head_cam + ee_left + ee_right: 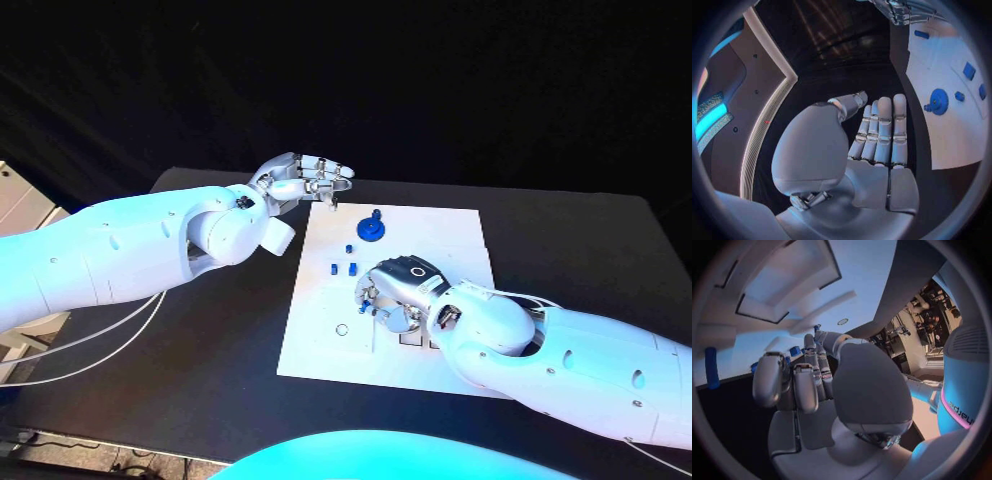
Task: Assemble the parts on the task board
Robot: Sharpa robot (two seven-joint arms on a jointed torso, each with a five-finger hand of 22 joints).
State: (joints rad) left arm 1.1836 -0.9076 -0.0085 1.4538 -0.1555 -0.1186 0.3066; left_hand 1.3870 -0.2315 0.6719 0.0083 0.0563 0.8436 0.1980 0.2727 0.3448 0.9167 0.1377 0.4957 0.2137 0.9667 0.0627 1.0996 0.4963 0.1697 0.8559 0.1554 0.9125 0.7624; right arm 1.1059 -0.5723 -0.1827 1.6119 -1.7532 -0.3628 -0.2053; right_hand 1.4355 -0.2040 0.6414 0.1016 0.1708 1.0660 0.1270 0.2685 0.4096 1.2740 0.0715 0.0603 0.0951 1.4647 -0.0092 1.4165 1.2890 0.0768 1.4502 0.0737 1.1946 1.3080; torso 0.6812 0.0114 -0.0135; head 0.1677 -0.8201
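Observation:
The white task board [441, 228] lies mid-table. A blue gear [372, 228] stands near its far edge, with small blue parts [342, 266] just in front of it. My right hand [397, 289] is bent down over the board's middle, and its fingertips close round a small blue part [371, 297], seen between the fingers [794, 351] in the right wrist view. My left hand [306, 180] hovers at the board's far left corner. In the left wrist view the left hand [879, 135] has straight fingers and holds nothing, with the gear [939, 101] off to its side.
Dark rectangular recesses [411, 340] sit in the board near my right forearm, and a small round hole [342, 329] lies toward its near left. A blue peg [712, 367] lies on the board's edge. Black table [577, 240] surrounds the board.

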